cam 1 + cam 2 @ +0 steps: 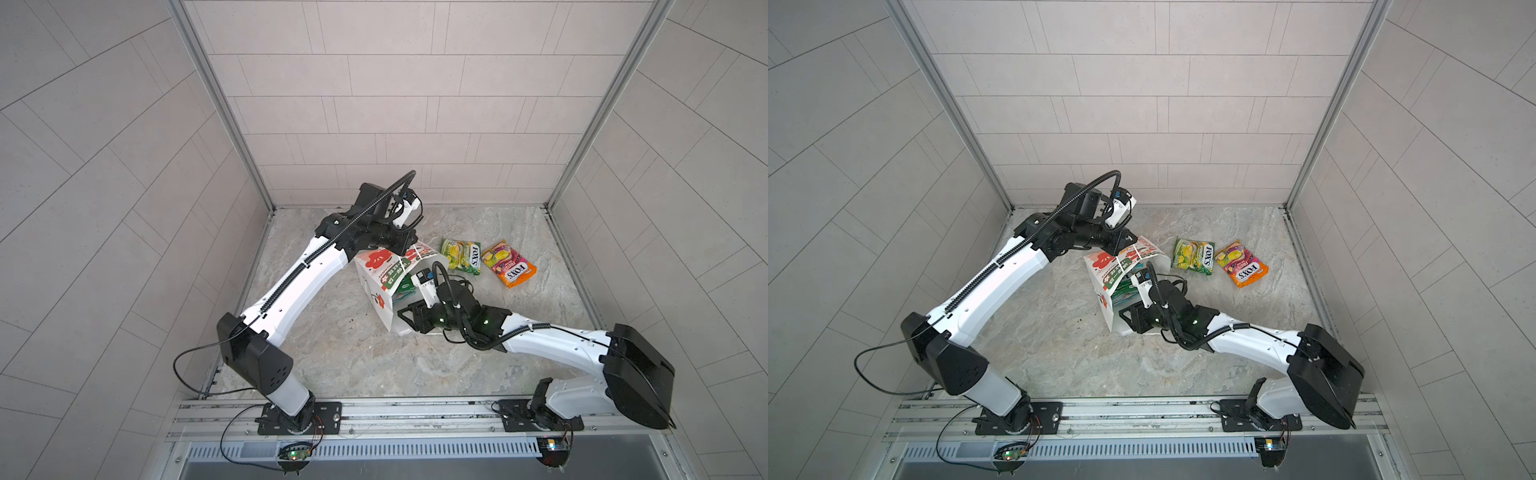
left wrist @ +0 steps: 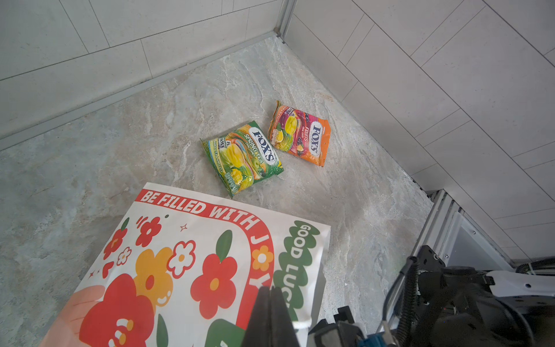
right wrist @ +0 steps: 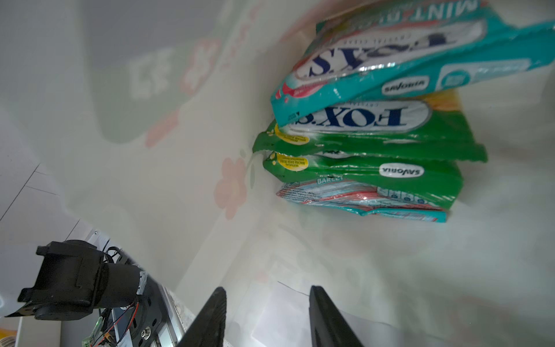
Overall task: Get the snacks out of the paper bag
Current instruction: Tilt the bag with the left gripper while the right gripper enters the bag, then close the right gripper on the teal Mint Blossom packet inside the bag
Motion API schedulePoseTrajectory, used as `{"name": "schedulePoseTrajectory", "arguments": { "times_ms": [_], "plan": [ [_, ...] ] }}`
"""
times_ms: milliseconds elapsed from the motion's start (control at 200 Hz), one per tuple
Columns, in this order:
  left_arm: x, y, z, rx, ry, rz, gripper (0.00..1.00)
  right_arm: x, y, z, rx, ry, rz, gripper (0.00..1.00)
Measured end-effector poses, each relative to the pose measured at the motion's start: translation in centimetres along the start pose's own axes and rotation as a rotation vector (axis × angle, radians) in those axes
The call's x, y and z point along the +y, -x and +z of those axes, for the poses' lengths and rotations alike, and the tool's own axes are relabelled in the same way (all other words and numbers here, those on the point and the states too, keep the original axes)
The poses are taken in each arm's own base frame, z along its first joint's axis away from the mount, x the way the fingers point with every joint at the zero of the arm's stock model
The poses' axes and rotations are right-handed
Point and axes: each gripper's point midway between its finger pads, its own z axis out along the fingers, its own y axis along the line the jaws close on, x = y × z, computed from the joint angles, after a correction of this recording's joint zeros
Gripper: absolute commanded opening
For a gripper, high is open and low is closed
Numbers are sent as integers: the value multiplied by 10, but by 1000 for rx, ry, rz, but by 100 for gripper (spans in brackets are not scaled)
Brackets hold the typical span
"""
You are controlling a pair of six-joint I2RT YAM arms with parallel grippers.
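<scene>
The white paper bag (image 1: 379, 279) (image 1: 1105, 272) with red flowers lies tilted on the table, its mouth towards my right arm. My left gripper (image 1: 402, 249) (image 2: 271, 300) is shut on the bag's upper rim, beside a white cord handle (image 2: 301, 324). My right gripper (image 3: 267, 300) is open inside the bag's mouth with nothing between its fingers. Ahead of it, deeper in the bag, several snacks are stacked: a teal pouch (image 3: 390, 60) on top, two green ones (image 3: 360, 135) under it, a teal-red one (image 3: 360, 204) lowest. A green-yellow pouch (image 1: 461, 255) (image 2: 243, 157) and an orange-pink pouch (image 1: 509, 264) (image 2: 300, 132) lie on the table right of the bag.
The marble tabletop (image 1: 332, 353) is closed in by tiled walls at the back and both sides. A metal rail (image 1: 395, 415) carrying both arm bases runs along the front edge. My right forearm (image 1: 540, 336) lies low across the table's right half.
</scene>
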Motion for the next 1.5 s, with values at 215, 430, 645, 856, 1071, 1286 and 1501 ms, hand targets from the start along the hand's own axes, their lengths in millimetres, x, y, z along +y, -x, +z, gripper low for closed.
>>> {"name": "schedulePoseTrajectory", "arguments": {
  "times_ms": [215, 430, 645, 856, 1071, 1286, 1501],
  "plan": [
    [-3, 1, -13, -61, 0, -16, 0, -8, 15, 23, -10, -71, 56, 45],
    [-6, 9, -25, -122, -2, -10, 0, -11, 47, 29, -106, -125, 133, 43],
    [-4, 13, -26, -137, -5, -13, 0, -26, 66, 25, -194, -180, 261, 42],
    [-4, 12, -26, -136, -16, -16, 0, -37, 82, 26, -267, -181, 357, 44],
    [-7, 12, -26, -134, -32, -15, 0, -39, 92, 29, -308, -166, 425, 44],
    [-10, 11, -26, -131, -48, -14, 0, -54, 92, 39, -319, -196, 496, 44],
    [-13, 11, -26, -127, -67, -12, 0, -59, 98, 49, -345, -179, 540, 44]
  ]
}}
